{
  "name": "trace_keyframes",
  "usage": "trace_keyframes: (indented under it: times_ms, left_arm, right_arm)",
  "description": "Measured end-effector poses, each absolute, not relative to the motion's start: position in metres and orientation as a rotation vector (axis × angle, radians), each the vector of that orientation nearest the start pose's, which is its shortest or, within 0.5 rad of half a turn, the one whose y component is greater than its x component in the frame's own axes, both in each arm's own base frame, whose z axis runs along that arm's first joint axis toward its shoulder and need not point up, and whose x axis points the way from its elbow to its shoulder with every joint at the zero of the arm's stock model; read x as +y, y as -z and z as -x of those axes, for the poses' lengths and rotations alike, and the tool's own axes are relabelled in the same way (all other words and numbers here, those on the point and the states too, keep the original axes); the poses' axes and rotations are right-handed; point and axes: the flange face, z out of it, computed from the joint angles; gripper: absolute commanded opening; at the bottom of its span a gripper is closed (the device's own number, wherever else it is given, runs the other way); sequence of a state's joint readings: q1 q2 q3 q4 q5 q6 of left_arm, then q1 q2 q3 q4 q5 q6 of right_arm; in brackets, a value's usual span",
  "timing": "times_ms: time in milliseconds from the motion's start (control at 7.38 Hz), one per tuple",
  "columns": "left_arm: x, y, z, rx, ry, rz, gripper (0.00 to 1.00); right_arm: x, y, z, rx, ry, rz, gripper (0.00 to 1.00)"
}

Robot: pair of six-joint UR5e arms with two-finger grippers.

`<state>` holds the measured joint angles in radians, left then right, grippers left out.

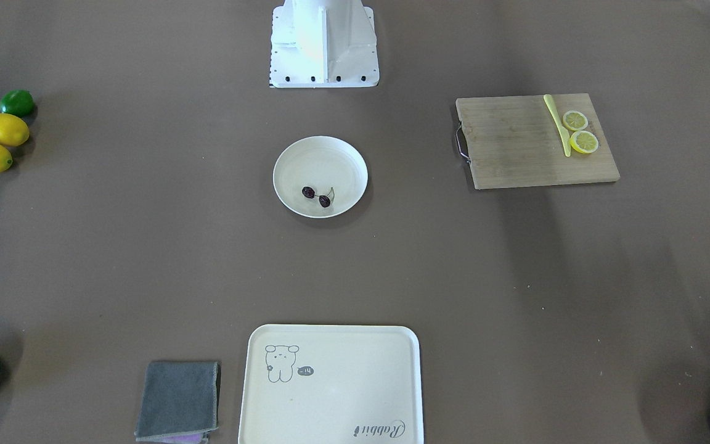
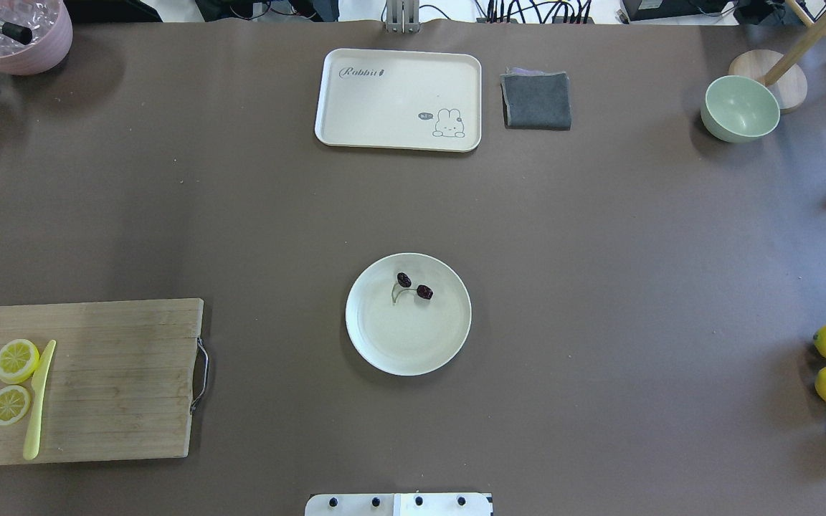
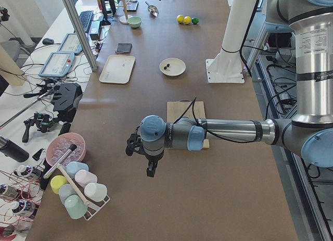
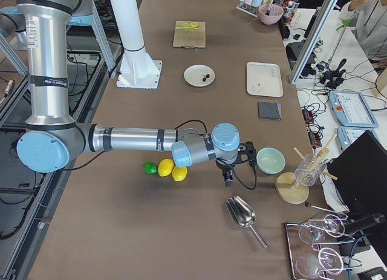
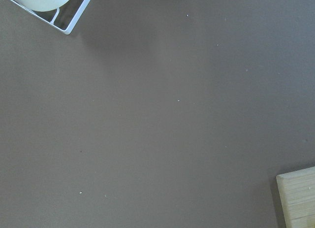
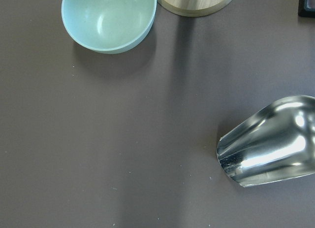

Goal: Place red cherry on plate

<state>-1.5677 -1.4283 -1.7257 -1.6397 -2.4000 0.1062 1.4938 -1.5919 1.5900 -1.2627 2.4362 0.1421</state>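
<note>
Cherry on the plate, both grippers out at the table's ends.

I count one cherry [image 2: 414, 285] pair, two dark fruits on one stem. It lies inside the one plate [image 2: 408, 344], a little off its middle and well apart from both sets of fingers. My left gripper [image 3: 150, 172] hangs over bare table near one board [image 3: 174, 108], which carries two slices [image 2: 17, 360] and one knife [image 2: 39, 401]; the plate lies farther off, past that board. My right gripper [image 4: 228, 178] hangs near one bowl [image 4: 270, 160] and one scoop [image 4: 242, 214], with two lemons [image 4: 165, 167] and one lime [image 4: 149, 167] on its other side. One tray [image 2: 399, 100] and one cloth [image 2: 536, 100] lie well off from either gripper. I cannot tell whether either gripper's fingers are apart or together, as they show only in the side views.
</note>
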Motion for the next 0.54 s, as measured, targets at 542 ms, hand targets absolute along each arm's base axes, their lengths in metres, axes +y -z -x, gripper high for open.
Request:
trace_keyframes:
  times_ms: [542]
  left_arm:
    - [-0.4267,-0.6348,0.058,0.827,-0.14,-0.122,0.98]
  right_arm:
    - [-0.4929,-0.6282,-0.0197,-0.884,0.067,-0.177,1.0]
